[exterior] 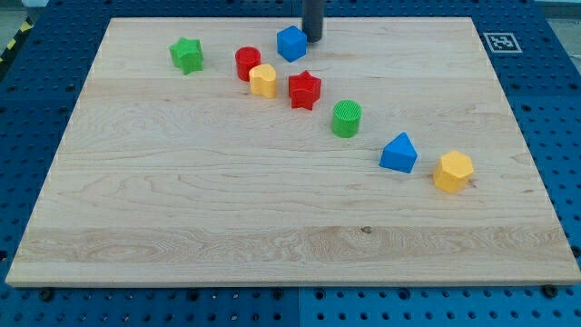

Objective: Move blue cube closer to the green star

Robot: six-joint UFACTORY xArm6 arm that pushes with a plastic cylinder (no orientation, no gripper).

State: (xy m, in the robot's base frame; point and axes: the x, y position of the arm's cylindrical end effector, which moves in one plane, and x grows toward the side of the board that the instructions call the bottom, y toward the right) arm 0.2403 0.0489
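Clawless, my tip (pixel 313 38) touches the blue cube (pixel 291 43) at its right; the glossy cube sits corner-on, well right of the green star (pixel 187 54).

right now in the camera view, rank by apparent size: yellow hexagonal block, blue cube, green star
1. yellow hexagonal block, though it sits nearest the view's bottom
2. blue cube and green star look alike; no ranking

rod (pixel 311 18) cut off by the view's top, my tip (pixel 312 39) just beside blue cube (pixel 291 43)
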